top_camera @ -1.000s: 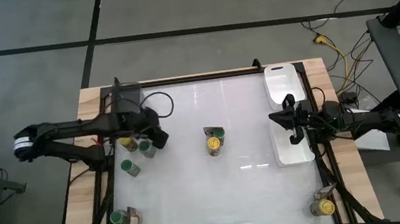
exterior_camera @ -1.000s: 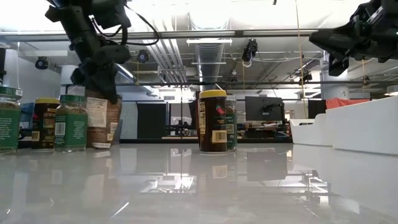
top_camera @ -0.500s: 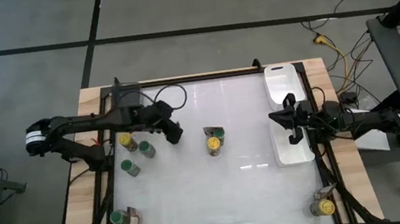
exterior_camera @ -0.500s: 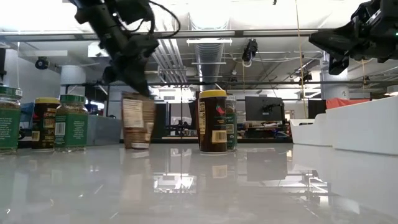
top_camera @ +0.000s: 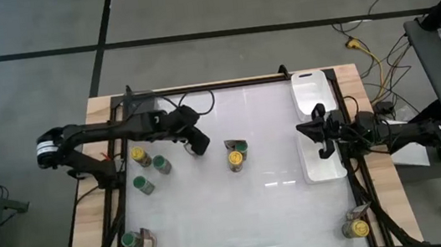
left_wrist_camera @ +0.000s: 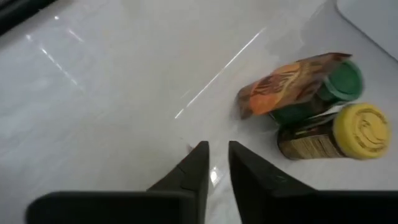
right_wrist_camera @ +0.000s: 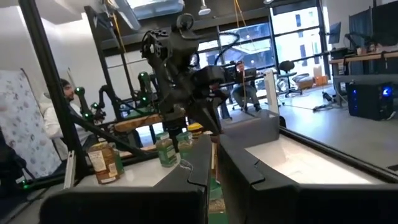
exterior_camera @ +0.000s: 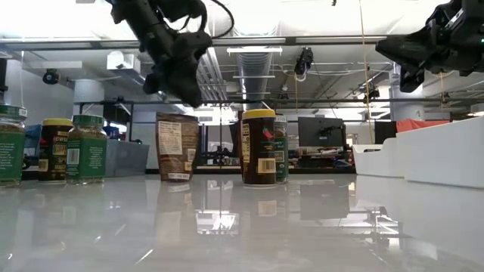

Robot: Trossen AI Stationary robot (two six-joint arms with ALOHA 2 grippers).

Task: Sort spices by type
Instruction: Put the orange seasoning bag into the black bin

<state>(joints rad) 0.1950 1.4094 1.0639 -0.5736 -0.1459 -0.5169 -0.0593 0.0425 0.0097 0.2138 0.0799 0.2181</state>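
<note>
Hovering left gripper, fingers slightly apart, over brown pouch on table; right fingers clenched; next, a jar

White table, scattered spice jars (yellow, green lids), white trays

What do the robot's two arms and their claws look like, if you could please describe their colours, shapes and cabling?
Both arms are black, slender and jointed. The left arm has a white band near its outer end and a thin black cable looping over its wrist. Its left claw ends in two narrow, tapered black fingers. The right claw is equally dark, its arm partly white farther back.
</note>
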